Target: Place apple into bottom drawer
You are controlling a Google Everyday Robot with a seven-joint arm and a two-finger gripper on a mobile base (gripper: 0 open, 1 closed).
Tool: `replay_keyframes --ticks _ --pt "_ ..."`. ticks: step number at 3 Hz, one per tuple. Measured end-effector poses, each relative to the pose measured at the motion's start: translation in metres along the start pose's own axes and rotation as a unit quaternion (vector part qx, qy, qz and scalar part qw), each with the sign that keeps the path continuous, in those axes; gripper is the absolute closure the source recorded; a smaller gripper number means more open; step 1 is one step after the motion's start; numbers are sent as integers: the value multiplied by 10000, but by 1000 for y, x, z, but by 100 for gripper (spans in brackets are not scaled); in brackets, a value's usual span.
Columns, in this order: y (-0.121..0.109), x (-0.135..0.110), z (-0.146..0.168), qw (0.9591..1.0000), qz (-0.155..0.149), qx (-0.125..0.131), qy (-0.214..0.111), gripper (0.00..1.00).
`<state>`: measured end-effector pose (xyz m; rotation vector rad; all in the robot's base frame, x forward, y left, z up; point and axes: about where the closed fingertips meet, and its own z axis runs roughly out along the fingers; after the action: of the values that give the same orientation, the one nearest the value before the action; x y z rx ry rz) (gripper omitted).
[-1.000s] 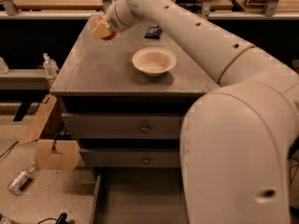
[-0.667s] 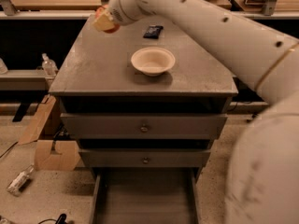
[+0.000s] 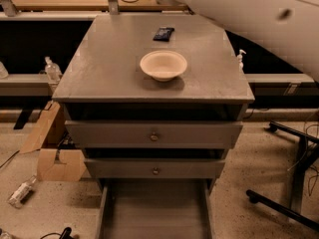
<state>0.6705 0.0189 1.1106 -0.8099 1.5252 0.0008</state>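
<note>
— Where is your hand, and what is it doing?
— It is partly out of sight. My bulky white arm [image 3: 259,19] shows, running off the upper edge, and the hand is closed. The apple is not visible, neither on the grey metal desk [image 3: 109,68] nor in the shallow white bowl [image 3: 163,64].
— And the target?
— The long grey metal bottom drawer [image 3: 154,213] stands pulled out, well below my hand.
— How will the apple handle?
— I judge it firm, light and smooth-skinned, apt to roll or bruise. I should grip across its widest middle with moderate pressure and release low over the drawer floor.
</note>
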Motion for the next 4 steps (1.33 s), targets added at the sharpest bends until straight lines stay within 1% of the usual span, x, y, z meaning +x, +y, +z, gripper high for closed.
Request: replay_keyframes --ticks 1,2,3,4 --pt "7 -2 -87 9990 -63 438 3 100" --pt "54 48 -144 9948 821 494 339 100" --pt "62 75 -144 9941 808 446 562 100" --pt "62 73 -144 9942 809 448 547 100"
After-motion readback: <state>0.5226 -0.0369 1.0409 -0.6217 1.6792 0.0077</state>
